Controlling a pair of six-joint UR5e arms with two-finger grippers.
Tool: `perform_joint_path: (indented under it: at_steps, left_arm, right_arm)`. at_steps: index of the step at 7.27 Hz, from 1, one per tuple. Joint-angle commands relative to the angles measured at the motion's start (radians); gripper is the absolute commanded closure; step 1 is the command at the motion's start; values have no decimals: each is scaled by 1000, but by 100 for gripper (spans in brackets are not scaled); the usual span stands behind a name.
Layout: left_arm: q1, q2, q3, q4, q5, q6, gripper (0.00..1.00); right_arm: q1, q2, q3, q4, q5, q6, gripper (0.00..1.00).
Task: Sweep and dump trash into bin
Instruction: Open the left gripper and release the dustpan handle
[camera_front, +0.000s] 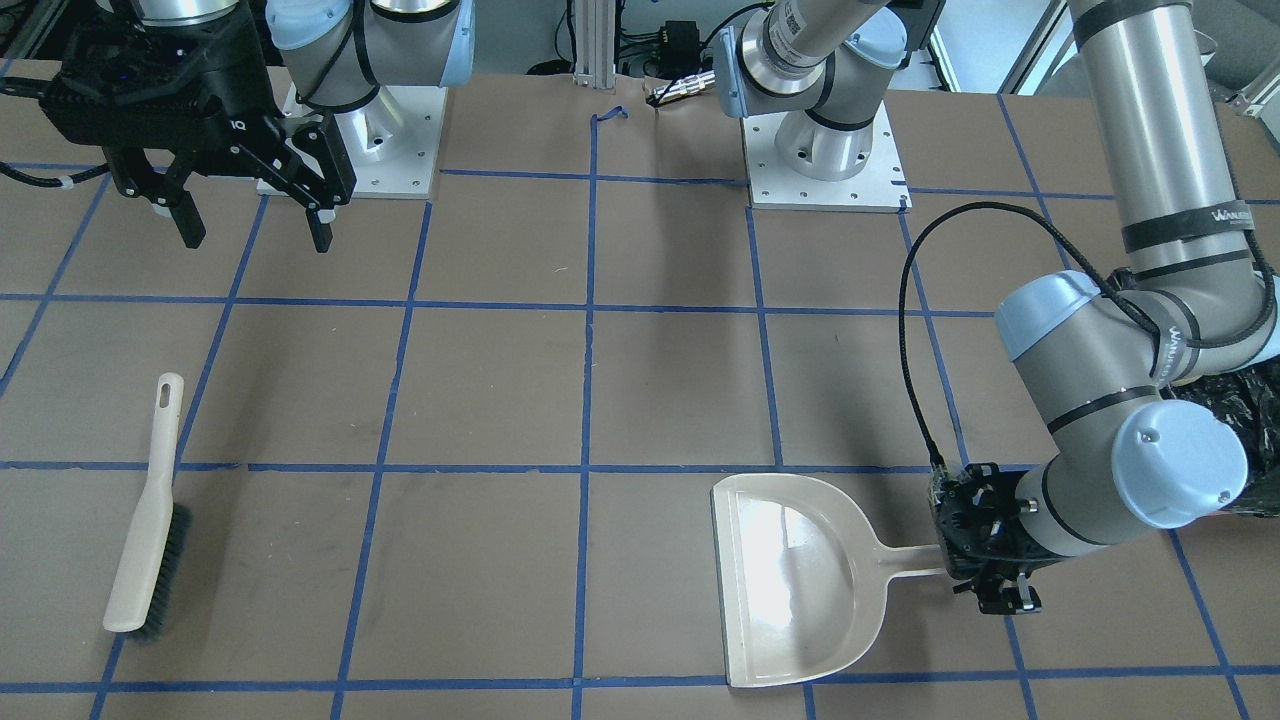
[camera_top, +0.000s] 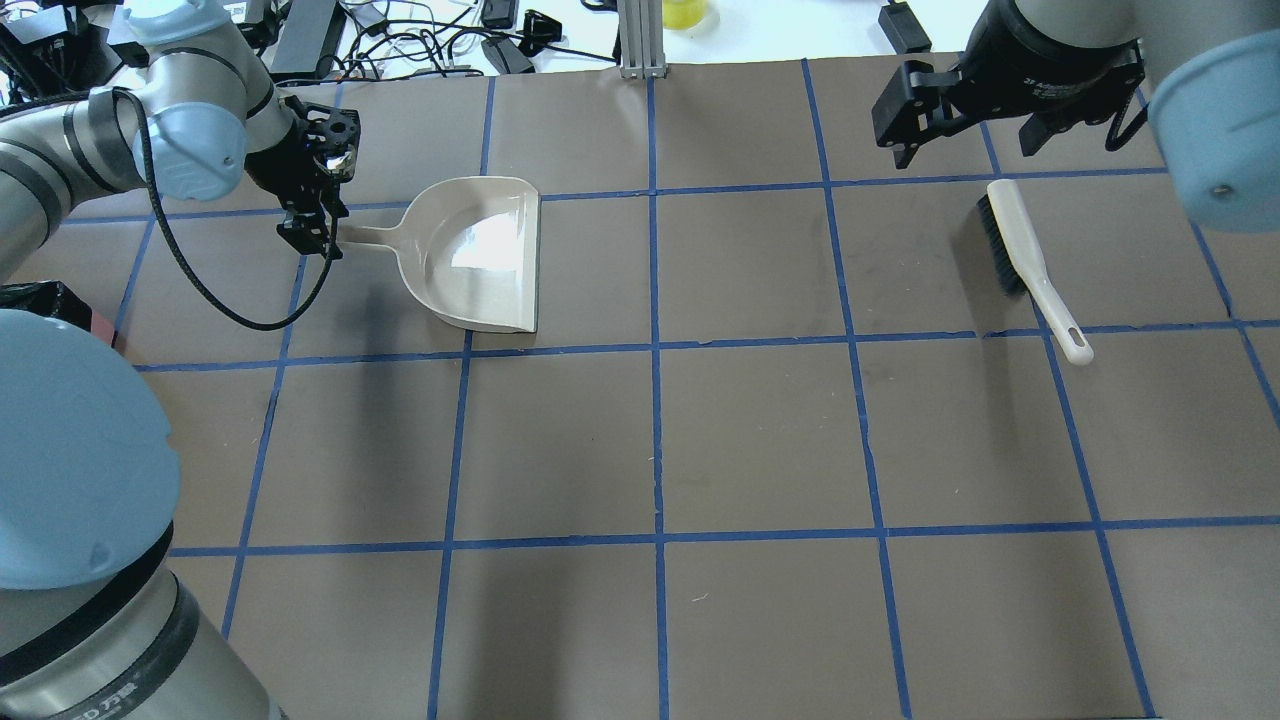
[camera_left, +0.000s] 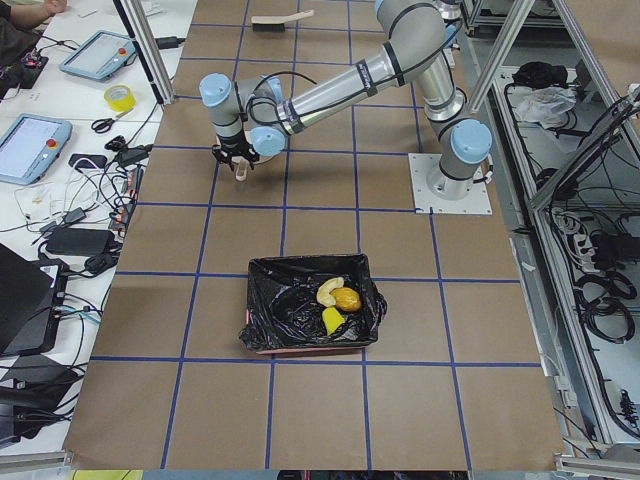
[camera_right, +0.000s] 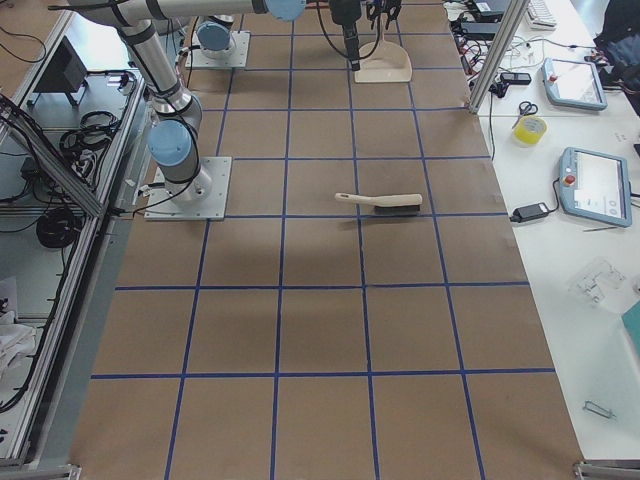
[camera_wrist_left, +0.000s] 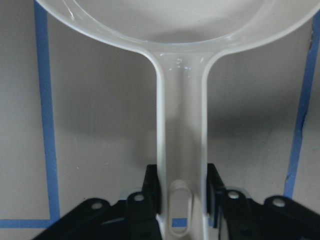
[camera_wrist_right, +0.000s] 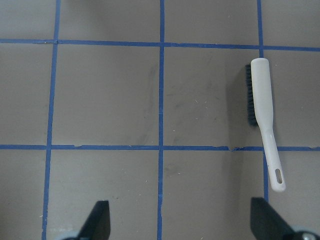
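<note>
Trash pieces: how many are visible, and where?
3, all in the bin: croissant, brown lump beside it, yellow-green wedge nearer the camera. More could lie hidden under them.

Brown table (camera_top: 760, 440), blue tape grid (camera_top: 657, 420), white side bench (camera_right: 600, 330) holding tablets (camera_right: 597, 187), yellow tape roll (camera_right: 529, 129).
</note>
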Motion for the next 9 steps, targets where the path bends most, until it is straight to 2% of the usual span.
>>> perform_joint_path:
  at_steps: [1, 3, 5, 7, 8, 9]
  left_arm:
    - [-49, 86, 39, -108, -2, -42, 27]
    - [-147, 170, 106, -283, 1, -278, 26]
    - [-205, 277, 91, -383, 3, -500, 26]
    - [-206, 389, 84, -550, 4, -709, 24]
    - [-203, 426, 82, -619, 1, -849, 15]
    - [-196, 451, 70, -626, -2, -1032, 5]
  right_arm:
    - [0, -4, 2, 4, 0, -1, 0]
    - [0, -4, 2, 5, 0, -1, 0]
    - [0, -2, 2, 4, 0, -1, 0]
    - [0, -2, 2, 4, 0, -1, 0]
    - [0, -1, 2, 4, 0, -1, 0]
    - [0, -2, 2, 5, 0, -1, 0]
